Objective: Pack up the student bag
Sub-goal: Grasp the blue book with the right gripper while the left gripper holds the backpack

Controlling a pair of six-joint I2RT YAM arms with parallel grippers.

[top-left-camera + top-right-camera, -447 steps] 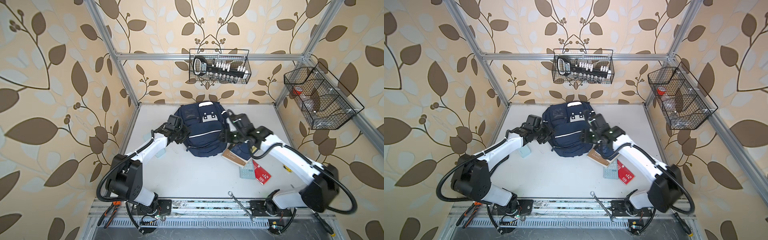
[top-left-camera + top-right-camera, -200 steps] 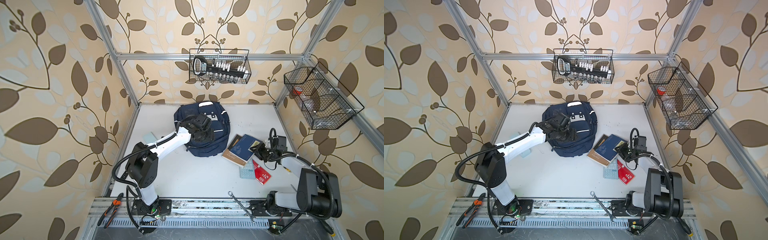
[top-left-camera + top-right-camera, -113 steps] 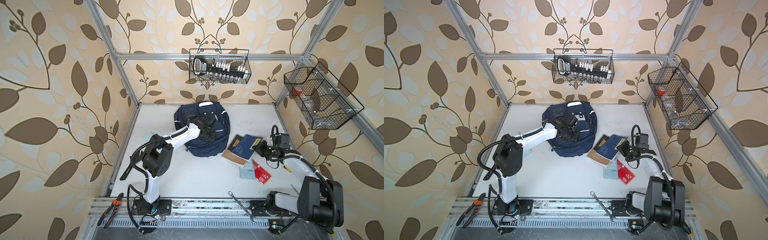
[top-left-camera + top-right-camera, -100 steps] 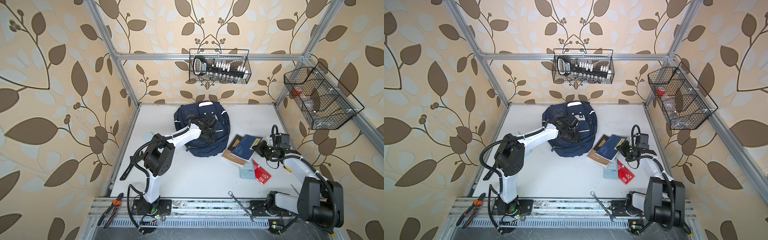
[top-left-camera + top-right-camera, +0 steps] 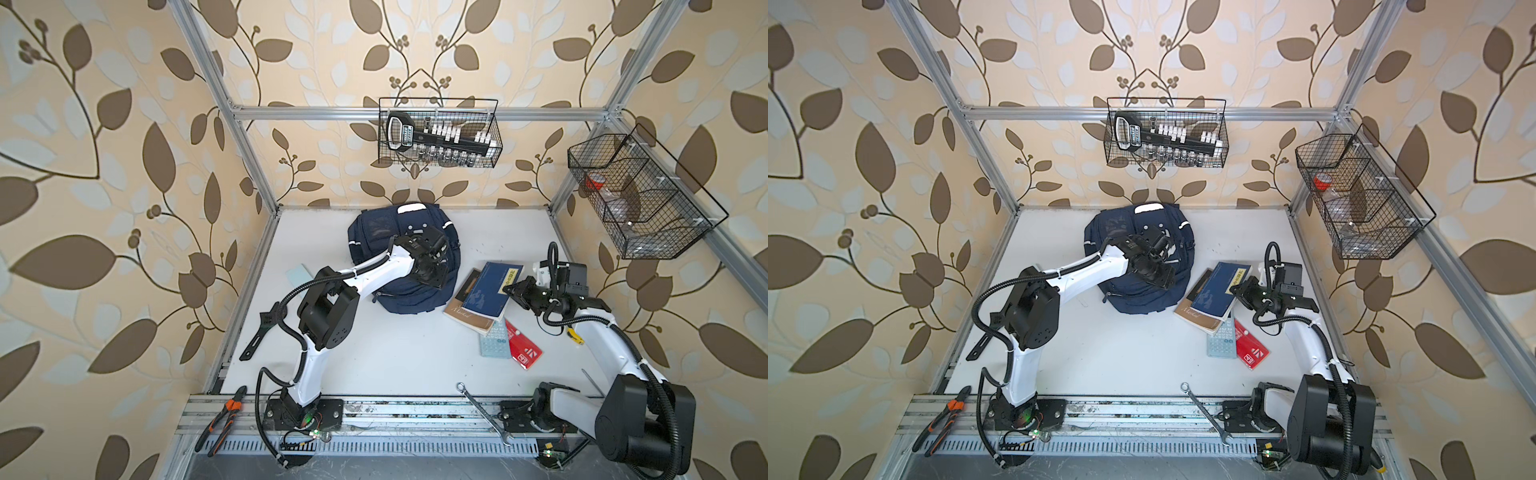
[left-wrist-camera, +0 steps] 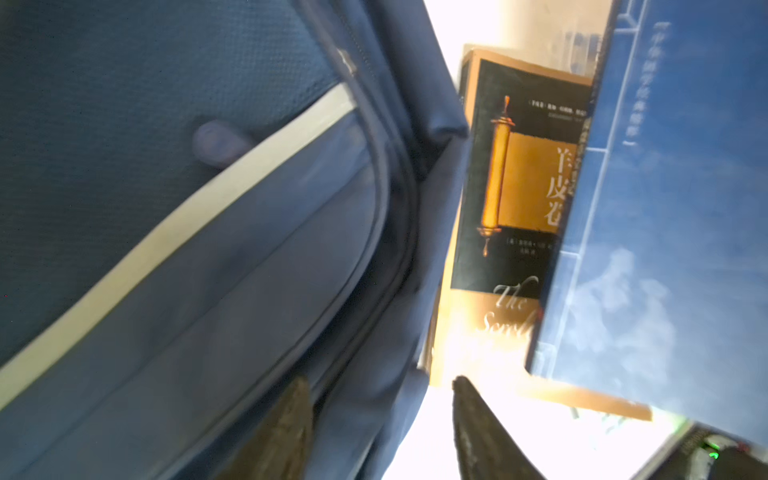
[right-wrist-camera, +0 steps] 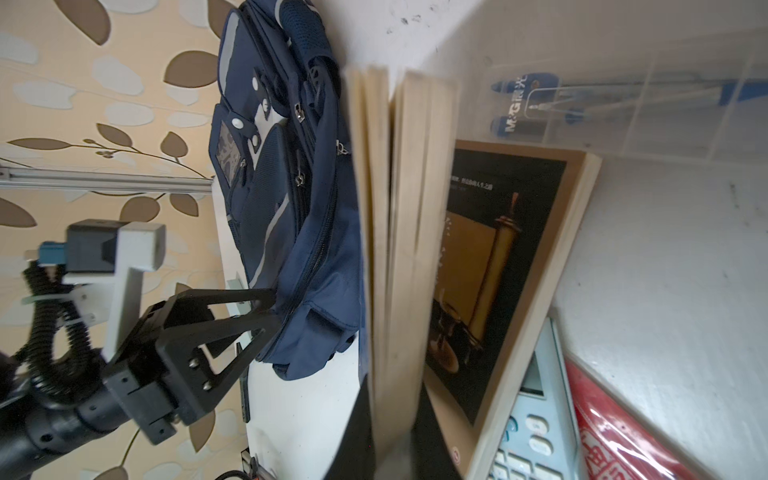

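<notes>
The student bag (image 5: 374, 237) (image 5: 1113, 232), navy with white stripes, lies flat at the back of the white table. My left gripper (image 5: 436, 276) (image 5: 1165, 278) is at the bag's right edge. In the left wrist view that gripper (image 6: 380, 399) is open, with a fold of bag fabric (image 6: 208, 291) between its fingers; one finger lies on the cloth, the other is clear of it. My right gripper (image 5: 509, 289) (image 7: 392, 415) is shut on the blue book (image 5: 490, 286) (image 7: 395, 249), gripping its page edge. The blue book rests tilted on a brown book (image 5: 465, 316) (image 7: 498, 270).
A calculator (image 5: 494, 343) and a red packet (image 5: 523, 349) lie in front of the books, a clear pen box (image 7: 623, 95) beside them. A wrench (image 5: 482, 411) and pliers (image 5: 222, 419) lie on the front rail. A pale card (image 5: 299, 274) lies left of the bag. Wire baskets (image 5: 438, 133) (image 5: 636, 199) hang on the walls.
My left gripper slid across the bag to its right edge and its jaws narrowed. My right gripper closed on the blue book's edge.
</notes>
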